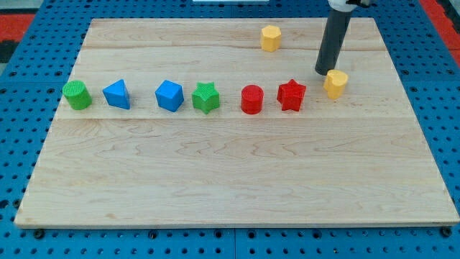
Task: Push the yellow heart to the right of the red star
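Observation:
The yellow heart lies on the wooden board, to the right of the red star with a small gap between them, and slightly nearer the view's top than the star. My tip is at the heart's upper left edge, touching it or nearly so. The dark rod rises from the tip toward the view's top.
A second yellow block, roughly hexagonal, sits near the board's top edge. Left of the red star, in a row: a red cylinder, green star, blue cube, blue triangular block and green cylinder.

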Robot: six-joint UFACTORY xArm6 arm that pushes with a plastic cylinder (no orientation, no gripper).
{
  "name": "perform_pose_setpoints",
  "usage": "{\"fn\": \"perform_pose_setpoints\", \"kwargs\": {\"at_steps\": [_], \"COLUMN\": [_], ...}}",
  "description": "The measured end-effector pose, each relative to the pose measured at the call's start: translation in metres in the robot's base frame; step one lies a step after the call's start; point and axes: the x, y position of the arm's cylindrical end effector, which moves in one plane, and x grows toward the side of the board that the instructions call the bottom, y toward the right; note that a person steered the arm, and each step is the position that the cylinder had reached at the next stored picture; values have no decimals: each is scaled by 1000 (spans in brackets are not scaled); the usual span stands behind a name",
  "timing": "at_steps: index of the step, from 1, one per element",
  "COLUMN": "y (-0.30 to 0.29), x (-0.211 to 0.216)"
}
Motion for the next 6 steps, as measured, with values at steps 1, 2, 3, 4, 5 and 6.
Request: {"fn": "perform_pose_setpoints", "kwargs": {"at_steps": [1,2,3,4,5,6], "y": [0,-5,-87,-168,-224,-244], "x": [14,12,-13,-35,-58,-104]}}
